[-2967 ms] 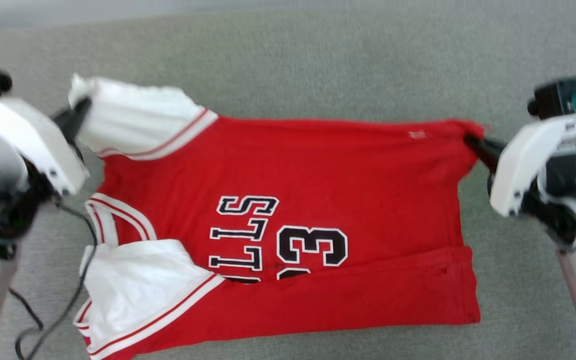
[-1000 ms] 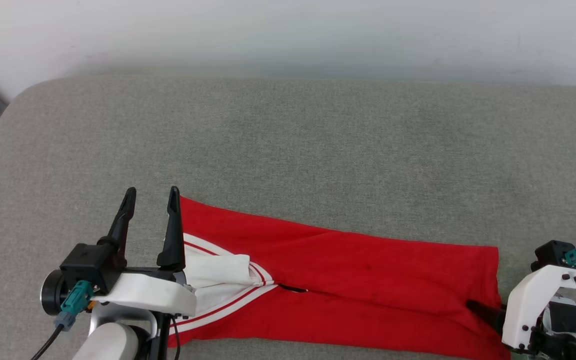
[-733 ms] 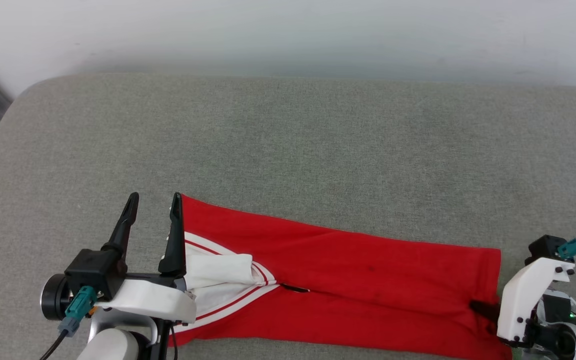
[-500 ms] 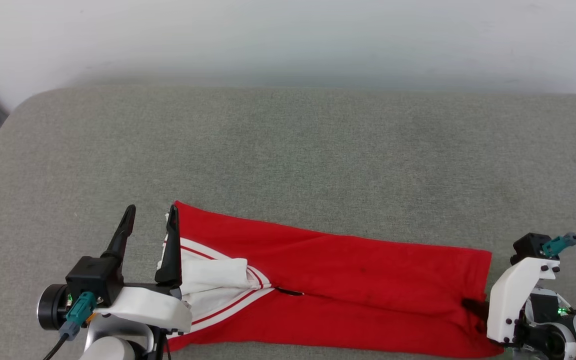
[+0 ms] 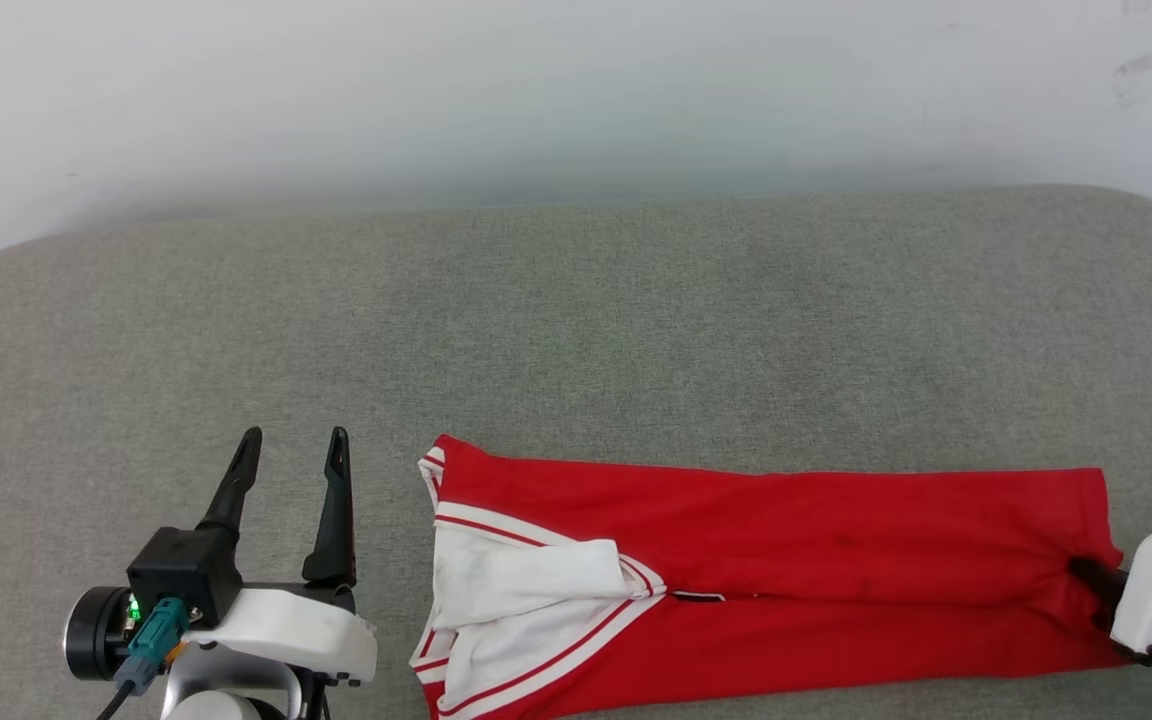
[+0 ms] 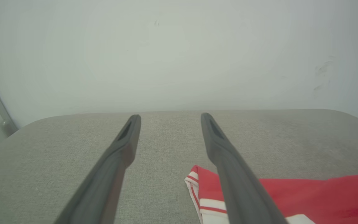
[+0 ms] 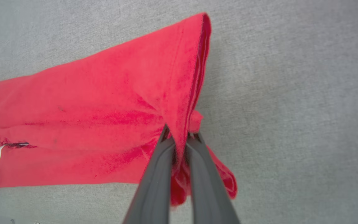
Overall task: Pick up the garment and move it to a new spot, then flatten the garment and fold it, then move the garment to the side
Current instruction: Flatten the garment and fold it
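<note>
The garment (image 5: 786, 560) lies as a long folded red strip across the near part of the grey cushion, its white sleeve and striped trim at the left end. My left gripper (image 5: 294, 440) stands open just left of that end, apart from the cloth, with nothing between its fingers. In the left wrist view, that same gripper (image 6: 170, 116) points toward the wall, and the garment's (image 6: 306, 193) trimmed corner lies beside its right finger. My right gripper (image 5: 1086, 572) is at the strip's right end. In the right wrist view, my right gripper (image 7: 180, 133) is shut on the bunched hem of the garment (image 7: 104, 102).
The grey cushion (image 5: 576, 330) stretches wide beyond the garment, with rounded corners at the far left and right. A pale wall (image 5: 576, 90) rises behind it. A cable hangs from my left wrist (image 5: 151, 620).
The garment has slid to the right, away from my left gripper's fingers, which touched its left end before. My right gripper stays at the hem. The head camera has also shifted.
</note>
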